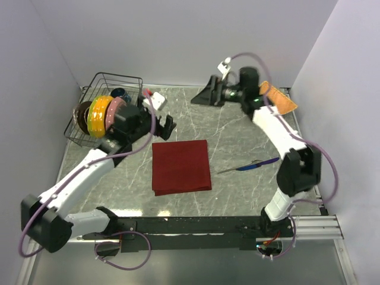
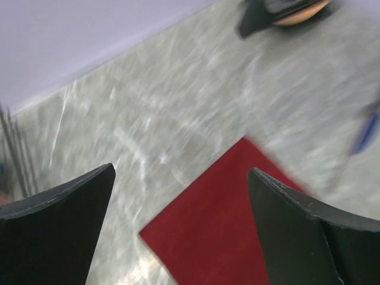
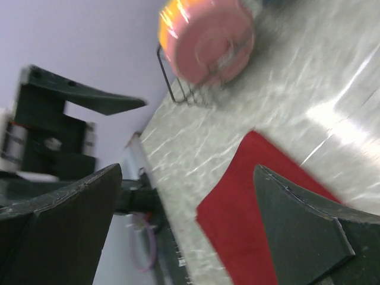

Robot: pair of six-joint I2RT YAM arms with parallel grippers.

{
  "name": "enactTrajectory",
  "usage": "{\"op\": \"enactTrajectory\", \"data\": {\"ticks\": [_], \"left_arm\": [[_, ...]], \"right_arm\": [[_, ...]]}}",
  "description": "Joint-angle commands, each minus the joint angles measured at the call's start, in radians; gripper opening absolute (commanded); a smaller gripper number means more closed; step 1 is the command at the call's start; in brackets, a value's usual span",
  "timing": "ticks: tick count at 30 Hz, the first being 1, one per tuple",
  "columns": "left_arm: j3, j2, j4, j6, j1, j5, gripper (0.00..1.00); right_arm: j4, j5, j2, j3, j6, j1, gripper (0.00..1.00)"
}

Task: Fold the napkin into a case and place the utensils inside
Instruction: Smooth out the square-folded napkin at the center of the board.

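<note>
The dark red napkin (image 1: 181, 166) lies folded flat in the middle of the table, with layered edges along its near side; it also shows as the napkin (image 2: 237, 225) and the napkin (image 3: 267, 208) in the wrist views. The blue-purple knife (image 1: 256, 164) rests to its right with a silver tip (image 1: 227, 171) pointing at the cloth; I cannot tell whether that tip is the fork. The knife (image 2: 368, 133) appears as a blur in the left wrist view. My left gripper (image 1: 168, 124) (image 2: 181, 170) hovers open just beyond the napkin's far left corner. My right gripper (image 1: 202, 95) (image 3: 187, 169) is open and empty, high near the back wall.
A wire rack (image 1: 113, 83) with coloured plates (image 1: 100, 116) stands at the back left, close behind the left gripper. A small white part of that gripper shows beside it. An orange woven mat (image 1: 279, 98) sits at the back right corner behind the right arm.
</note>
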Motion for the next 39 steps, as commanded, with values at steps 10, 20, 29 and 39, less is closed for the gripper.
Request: {"op": "enactTrajectory", "data": {"ticks": [10, 20, 29, 39], "left_arm": [[-0.534, 0.198, 0.810, 0.625, -0.105, -0.367, 0.96], [-0.488, 0.440, 0.990, 0.782, -0.118, -0.344, 0.99], [-0.465, 0.623, 0.992, 0.840, -0.115, -0.446, 0.99], [-0.567, 0.499, 0.858, 0.811, -0.088, -0.460, 0.99]], "right_arm": [[0.406, 0.000, 0.244, -0.296, 0.438, 0.127, 1.00], [0.576, -0.003, 0.390, -0.340, 0.576, 0.110, 1.00], [0.569, -0.019, 0.508, -0.408, 0.534, 0.061, 1.00], [0.428, -0.008, 0.522, -0.353, 0.391, 0.026, 1.00]]}}
